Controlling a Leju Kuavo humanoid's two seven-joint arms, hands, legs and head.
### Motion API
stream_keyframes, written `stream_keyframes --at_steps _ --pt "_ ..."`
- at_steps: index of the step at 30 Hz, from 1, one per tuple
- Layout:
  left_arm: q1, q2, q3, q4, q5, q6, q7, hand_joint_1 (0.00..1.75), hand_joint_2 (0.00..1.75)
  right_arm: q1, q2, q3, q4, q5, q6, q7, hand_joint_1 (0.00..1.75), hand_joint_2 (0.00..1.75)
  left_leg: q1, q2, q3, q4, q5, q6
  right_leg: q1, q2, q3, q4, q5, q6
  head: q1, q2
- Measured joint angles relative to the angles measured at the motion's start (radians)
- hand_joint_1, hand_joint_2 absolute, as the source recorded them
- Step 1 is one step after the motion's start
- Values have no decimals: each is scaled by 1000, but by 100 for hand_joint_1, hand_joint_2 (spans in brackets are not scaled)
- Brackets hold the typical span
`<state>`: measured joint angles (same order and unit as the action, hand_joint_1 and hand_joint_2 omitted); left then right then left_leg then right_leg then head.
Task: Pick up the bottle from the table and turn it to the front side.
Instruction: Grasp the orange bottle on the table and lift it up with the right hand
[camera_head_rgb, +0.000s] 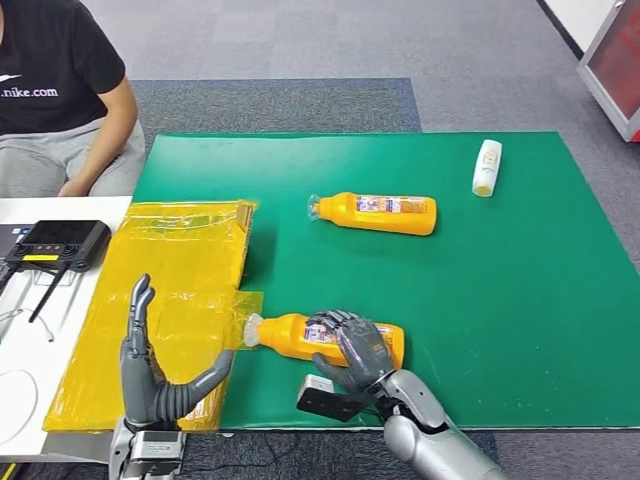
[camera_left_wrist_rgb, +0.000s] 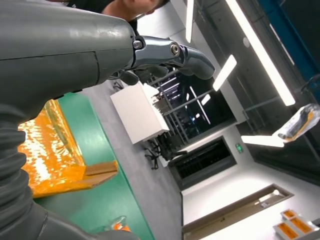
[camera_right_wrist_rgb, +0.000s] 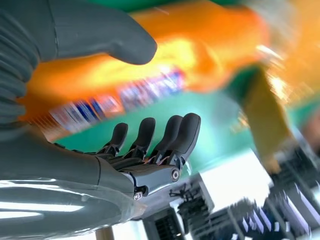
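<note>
My right hand (camera_head_rgb: 355, 345) is lying over the near orange bottle (camera_head_rgb: 290, 335), which is resting on its side on the green table (camera_head_rgb: 528, 300), cap toward the yellow plastic sheet (camera_head_rgb: 173, 250). From the head view I cannot tell whether it is gripping. The right wrist view is showing more: thumb above the blurred bottle (camera_right_wrist_rgb: 124, 75), fingers (camera_right_wrist_rgb: 177, 135) below, gap between, not yet clamping. My left hand (camera_head_rgb: 155, 370) is hovering over the sheet, fingers spread, holding nothing. A second orange bottle (camera_head_rgb: 375, 213) is lying farther back, a white bottle (camera_head_rgb: 487, 167) beyond it. A person (camera_head_rgb: 53, 90) is sitting at the far left corner.
</note>
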<state>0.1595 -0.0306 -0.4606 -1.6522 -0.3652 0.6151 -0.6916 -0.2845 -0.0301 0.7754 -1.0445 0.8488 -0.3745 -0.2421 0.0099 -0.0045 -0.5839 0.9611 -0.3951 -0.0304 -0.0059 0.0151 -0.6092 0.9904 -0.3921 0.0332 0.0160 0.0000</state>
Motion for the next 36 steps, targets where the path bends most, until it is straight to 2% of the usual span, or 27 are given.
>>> stream_keyframes --at_steps 4,9,10,13,14,17,21,26,36 --pt "-1 4 1 -43 41 42 0 0 175 69 36 -73 -90 -146 -12 -116 175 175 0 0 -1 0 0 0 0 0 -1 0 -1 -1 0 0" --pt "-9 14 -11 -107 77 81 0 0 175 114 58 -118 -198 -252 14 -170 175 175 0 0 -1 0 0 0 0 0 -1 0 -1 0 0 0" --pt "-11 15 -15 -118 77 83 0 0 175 118 61 -123 -215 -262 18 -175 157 175 0 0 -1 0 0 0 0 0 -1 0 -1 0 0 0" --pt "-19 19 -29 -137 86 85 0 0 175 120 63 -128 -253 -189 6 -152 26 175 0 0 -1 0 0 0 0 0 -1 0 -1 0 0 0" --pt "-21 20 -35 -139 89 85 0 0 175 116 60 -125 -260 -108 -10 -126 0 175 0 0 -1 0 0 0 0 0 -1 0 -1 0 0 0" --pt "-29 23 -49 -139 100 77 0 0 175 91 35 -105 -265 171 -23 -24 0 175 0 0 -1 0 0 0 0 0 -1 0 -1 0 0 0" --pt "-31 28 -58 -139 103 69 0 0 175 51 -9 -76 -254 317 62 76 0 175 0 0 -1 0 0 0 0 0 -1 0 0 0 0 0" --pt "-25 35 -59 -139 90 71 0 0 175 -1 -47 -58 -211 360 180 156 0 175 0 0 -2 0 0 0 0 0 -1 0 0 0 0 0" --pt "-9 35 -58 -138 42 85 0 0 175 -56 -58 -25 -143 324 312 207 0 175 0 0 -2 0 0 0 0 0 -1 0 -1 0 0 0"
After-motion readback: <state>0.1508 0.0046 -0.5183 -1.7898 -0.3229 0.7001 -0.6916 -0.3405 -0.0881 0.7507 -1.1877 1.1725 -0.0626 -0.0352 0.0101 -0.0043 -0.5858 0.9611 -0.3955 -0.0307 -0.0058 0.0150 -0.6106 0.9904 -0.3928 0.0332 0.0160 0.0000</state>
